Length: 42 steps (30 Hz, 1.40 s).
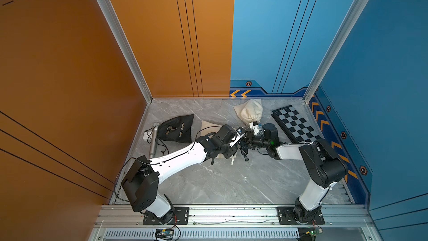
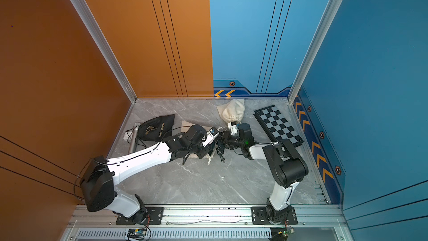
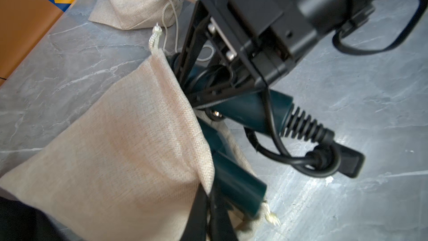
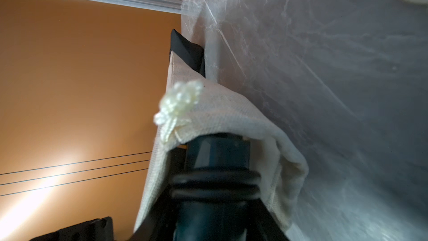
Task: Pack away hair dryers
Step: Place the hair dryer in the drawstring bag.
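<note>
A blackish-teal hair dryer point(image 3: 249, 110) lies half inside the mouth of a flat beige pouch point(image 3: 127, 158) at mid-table. Its barrel point(image 3: 240, 188) shows at the pouch's rim. Its ribbed cord end and black plug point(image 3: 347, 161) trail outside on the marble. My right gripper point(image 4: 213, 205) is shut on the dryer's handle, seen in both top views point(image 1: 246, 137) point(image 2: 222, 138). My left gripper point(image 3: 209, 202) is shut on the upper edge of the pouch's mouth and holds it raised; in a top view point(image 1: 238, 135) it faces the right gripper closely. No other hair dryer shows.
A filled, tied beige pouch point(image 1: 250, 111) stands at the back. A black pouch lettered "Hair Dryer" point(image 1: 178, 128) and a silver rod point(image 1: 153, 142) lie at the left. A folded chessboard point(image 1: 295, 124) lies at the right by the blue wall.
</note>
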### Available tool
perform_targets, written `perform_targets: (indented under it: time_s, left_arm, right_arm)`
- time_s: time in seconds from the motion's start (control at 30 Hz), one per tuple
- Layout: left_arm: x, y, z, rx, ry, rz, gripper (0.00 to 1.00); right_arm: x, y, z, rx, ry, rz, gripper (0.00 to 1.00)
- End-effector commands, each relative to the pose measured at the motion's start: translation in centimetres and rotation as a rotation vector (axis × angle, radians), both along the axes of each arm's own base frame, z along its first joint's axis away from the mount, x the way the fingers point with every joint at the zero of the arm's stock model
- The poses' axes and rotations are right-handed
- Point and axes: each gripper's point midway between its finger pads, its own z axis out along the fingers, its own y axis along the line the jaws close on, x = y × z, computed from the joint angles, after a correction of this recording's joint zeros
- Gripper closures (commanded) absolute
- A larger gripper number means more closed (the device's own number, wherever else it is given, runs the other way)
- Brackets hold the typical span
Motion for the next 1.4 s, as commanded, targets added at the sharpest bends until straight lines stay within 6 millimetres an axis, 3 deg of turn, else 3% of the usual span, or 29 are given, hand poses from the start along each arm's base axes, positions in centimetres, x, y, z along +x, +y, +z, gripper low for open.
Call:
perform_targets:
  time_s: [0.0,0.2,0.37,0.5,0.9,1.13,1.37]
  left_arm:
    - [-0.3,-1.3,1.9,-0.072,0.016,-0.023,1.0]
    - [0.5,-1.1,3.4,-0.139,0.006,0.017,1.0]
    - [1.1,-1.1,4.0,-0.181,0.005,0.049,1.0]
    - [1.6,-0.6,4.1,-0.205,0.013,0.073,1.0]
    - [1.8,0.5,0.8,-0.174,0.084,0.124,1.0]
    - [2.2,0.3,-0.3,-0.167,0.103,0.153,1.0]
    - [2.9,0.3,-0.5,-0.172,0.091,0.182,1.0]
  right_arm:
    - [0.8,-0.1,2.3,-0.078,-0.126,-0.014,0.78]
    - [0.0,0.2,1.6,-0.138,-0.153,-0.018,0.78]
    - [-1.0,2.5,1.2,-0.108,-0.155,0.024,0.78]
    - [-1.2,2.8,0.5,-0.093,-0.143,0.033,0.77]
    - [0.0,1.3,-0.5,-0.038,-0.092,-0.023,0.36]
    - [-0.8,-0.1,-2.1,-0.11,-0.036,-0.045,0.21]
    - [-2.4,-2.8,-2.0,-0.239,-0.063,-0.084,0.21]
